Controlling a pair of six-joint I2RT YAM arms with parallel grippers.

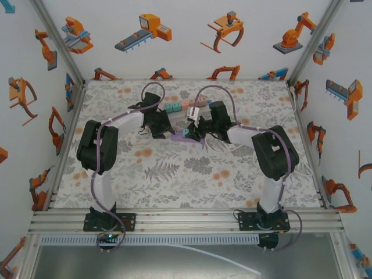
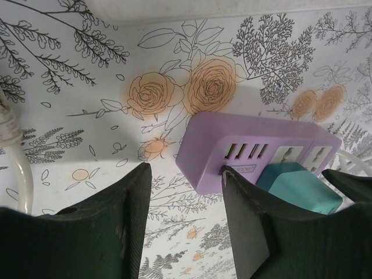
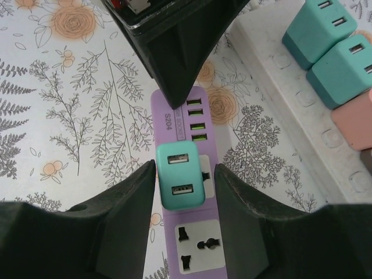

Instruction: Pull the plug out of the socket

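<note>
Boxy teal plug in a smooth lilac socket strip, floral-print bench. Right fingers flank the plug, slightly apart; left fingers apart too.

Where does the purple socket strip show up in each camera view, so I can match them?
Top external: purple socket strip at the picture's middle.
Left wrist: strip right of centre, teal plug on it.
Right wrist: strip bottom centre, running up between the jaws.
Shared landmark: the flowered table cover under it.
</note>
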